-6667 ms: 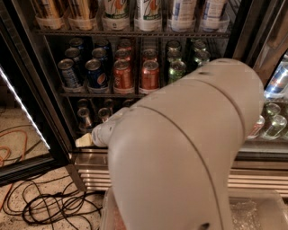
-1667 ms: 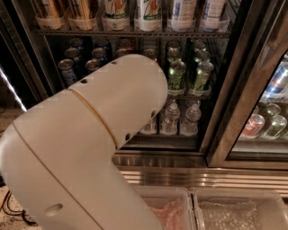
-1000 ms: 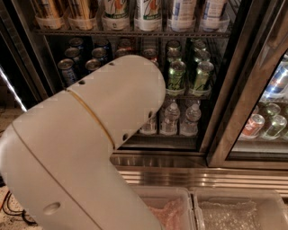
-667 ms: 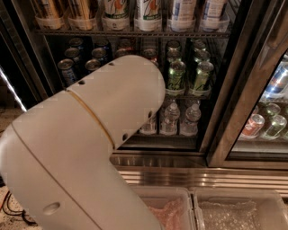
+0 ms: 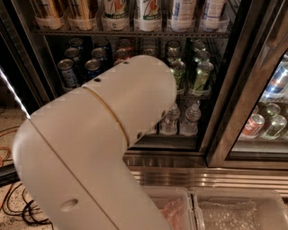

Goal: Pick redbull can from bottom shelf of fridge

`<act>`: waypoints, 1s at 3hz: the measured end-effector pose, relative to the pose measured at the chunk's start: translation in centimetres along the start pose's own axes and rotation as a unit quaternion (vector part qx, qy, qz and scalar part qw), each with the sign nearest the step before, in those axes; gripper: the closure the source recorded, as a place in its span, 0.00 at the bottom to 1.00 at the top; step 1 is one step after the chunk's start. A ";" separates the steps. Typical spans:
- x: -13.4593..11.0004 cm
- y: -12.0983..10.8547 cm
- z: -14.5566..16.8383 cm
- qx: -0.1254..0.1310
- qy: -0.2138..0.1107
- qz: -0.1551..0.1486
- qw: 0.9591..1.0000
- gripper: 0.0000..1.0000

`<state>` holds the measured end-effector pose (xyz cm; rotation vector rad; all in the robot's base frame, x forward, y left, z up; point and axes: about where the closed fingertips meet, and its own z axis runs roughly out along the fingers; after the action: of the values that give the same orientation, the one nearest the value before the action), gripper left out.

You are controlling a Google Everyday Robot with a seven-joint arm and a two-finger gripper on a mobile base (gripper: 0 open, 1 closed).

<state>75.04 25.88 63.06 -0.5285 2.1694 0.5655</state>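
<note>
The white arm (image 5: 90, 148) fills the frame from 7 o'clock to the centre, its rounded end reaching just past the middle. Behind it stands the fridge (image 5: 216, 177), its steel base running across at 5 o'clock and its dark interior taking up the top half. A second cooler (image 5: 270, 108) holding cans sits at 3 o'clock, past a slanted steel door frame (image 5: 238, 99). Two clear bins (image 5: 238, 211) lie along the lower edge at 5 o'clock. The bottom shelf (image 5: 180, 140) shows only at its right part, just right of centre, where water bottles (image 5: 170, 120) stand upright beside the arm; its left part is covered by the arm. The redbull can is hidden there and cannot be seen. On the rack above, green cans (image 5: 201, 74) stand at 1 o'clock and blue cans (image 5: 67, 72) at 10 o'clock. Tall cans (image 5: 148, 13) line the rack at 12 o'clock. Dark cables (image 5: 27, 211) lie on the floor at 8 o'clock. The gripper is hidden behind the arm, toward the shelves, so whether it is open or closed cannot be told.
</note>
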 end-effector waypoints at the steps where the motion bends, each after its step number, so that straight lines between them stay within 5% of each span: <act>1: 0.9 -0.6 -1.5 -0.005 0.010 0.008 1.000 1.00; 3: 5.3 -0.4 -8.3 -0.032 0.049 0.043 0.997 1.00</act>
<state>67.19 20.01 63.48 -0.5094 2.2806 0.6708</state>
